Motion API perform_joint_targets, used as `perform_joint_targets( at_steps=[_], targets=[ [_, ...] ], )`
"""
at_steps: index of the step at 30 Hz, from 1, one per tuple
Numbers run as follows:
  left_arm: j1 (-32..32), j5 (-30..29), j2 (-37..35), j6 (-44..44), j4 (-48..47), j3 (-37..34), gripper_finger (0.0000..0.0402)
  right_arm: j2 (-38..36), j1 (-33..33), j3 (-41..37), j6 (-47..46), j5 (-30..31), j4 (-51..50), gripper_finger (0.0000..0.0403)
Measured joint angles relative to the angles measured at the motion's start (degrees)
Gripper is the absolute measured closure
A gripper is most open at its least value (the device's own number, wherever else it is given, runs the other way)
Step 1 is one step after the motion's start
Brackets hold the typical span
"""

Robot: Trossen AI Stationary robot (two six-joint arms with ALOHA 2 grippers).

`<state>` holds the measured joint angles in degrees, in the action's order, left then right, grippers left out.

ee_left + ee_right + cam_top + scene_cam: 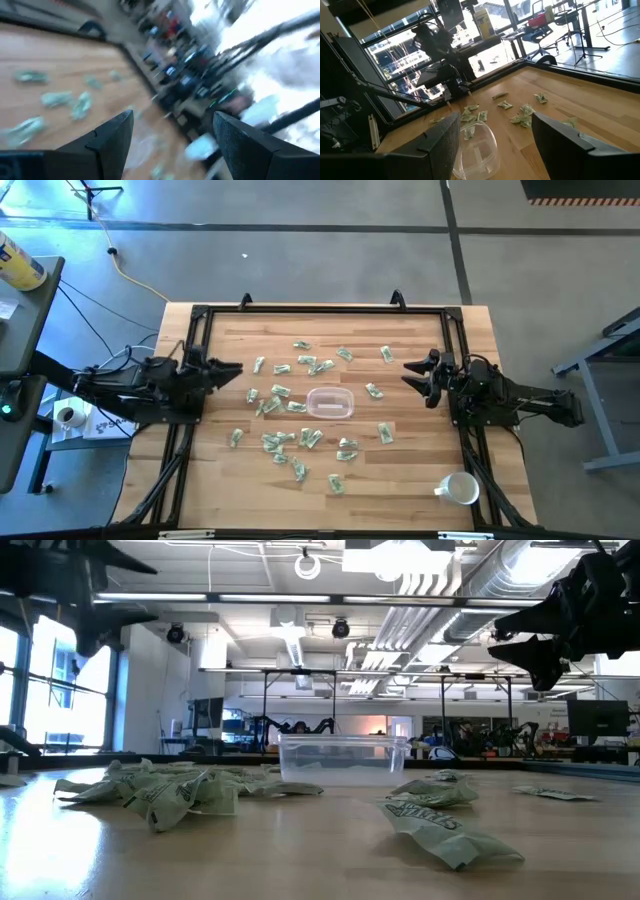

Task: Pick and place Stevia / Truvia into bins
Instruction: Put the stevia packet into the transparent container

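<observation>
Several green-and-white sweetener packets [283, 440] lie flat, scattered over the wooden table around a small clear plastic container [329, 403], which stands empty at the table's middle. The low view shows the container [342, 758] with crumpled packets [160, 794] in front of it. My left gripper [235, 370] hovers open near the table's left edge, above the surface. My right gripper [410, 375] hovers open near the right edge. In the right wrist view the container [476, 148] shows between my open fingers, with packets [522, 114] beyond it. The left wrist view is blurred.
A white mug [460, 489] stands upright at the table's near right corner. A black frame rail [320, 310] runs around the table top. Bare wood lies along the near edge and the far edge.
</observation>
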<state>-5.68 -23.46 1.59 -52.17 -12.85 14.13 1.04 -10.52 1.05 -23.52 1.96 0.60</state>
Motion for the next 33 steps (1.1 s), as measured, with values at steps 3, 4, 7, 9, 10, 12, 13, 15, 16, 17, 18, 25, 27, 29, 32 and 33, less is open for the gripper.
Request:
perform_joint_targets(
  at_steps=[3,4,7,9,10,12,13,15,16,17,18,25,27,29,32,33],
  targets=[
    [0.05,-6.43,0.93,-0.42,2.68,0.07,0.0092,0.02,-0.01,0.01,8.17,3.19,0.41,0.0166],
    [0.05,-7.04,0.87,-1.27,2.94,0.01,0.0092,0.02,-0.01,0.01,11.60,5.15,0.59,0.0166],
    [0.03,-6.94,0.89,-4.52,4.36,0.02,0.0092,0.02,-0.01,0.04,17.70,8.49,0.74,0.0166],
    [0.03,-6.79,0.95,-7.09,4.38,0.00,0.0092,0.02,-0.01,0.05,18.48,9.36,0.77,0.0166],
    [0.03,-6.81,0.98,-8.19,4.85,0.00,0.0092,0.02,-0.01,0.05,18.81,9.67,0.80,0.0166],
    [0.03,-6.87,1.09,-9.15,6.30,0.00,0.0092,0.26,-0.06,0.05,22.72,13.74,1.54,0.0166],
    [0.03,-6.83,1.19,-9.72,6.66,0.06,0.0092,0.42,-0.06,0.02,22.82,15.67,2.24,0.0166],
    [0.03,-6.75,1.26,-10.39,7.33,0.01,0.0092,0.42,-0.07,-0.21,17.83,16.44,4.41,0.0166],
    [0.03,-6.45,1.25,-10.72,7.97,0.00,0.0092,0.43,-0.07,-0.21,14.88,16.41,6.22,0.0166],
    [0.03,-5.90,1.22,-10.93,8.55,0.00,0.0092,0.40,-0.07,-0.21,11.62,16.20,8.14,0.0166],
    [0.03,-5.70,1.21,-11.04,9.11,0.01,0.0092,0.37,-0.07,-0.19,7.28,15.93,10.28,0.0166],
    [0.05,-3.88,1.26,-11.56,8.84,0.02,0.0092,0.91,0.02,-0.16,-23.72,17.25,26.92,0.0166],
    [0.04,-2.59,1.30,-11.43,8.91,0.01,0.0092,0.87,-0.02,-0.09,-27.48,18.25,30.85,0.0166],
    [0.03,-2.32,1.30,-11.29,8.67,0.00,0.0092,0.85,-0.05,-0.08,-25.52,22.84,31.83,0.0166],
    [0.03,-2.32,1.34,-11.26,7.60,0.00,0.0092,0.94,0.00,-0.10,-21.90,32.51,30.89,0.0166],
    [0.03,-2.32,1.35,-11.13,7.42,0.00,0.0092,1.17,0.01,-0.10,-20.39,33.30,30.87,0.0166]
  ],
)
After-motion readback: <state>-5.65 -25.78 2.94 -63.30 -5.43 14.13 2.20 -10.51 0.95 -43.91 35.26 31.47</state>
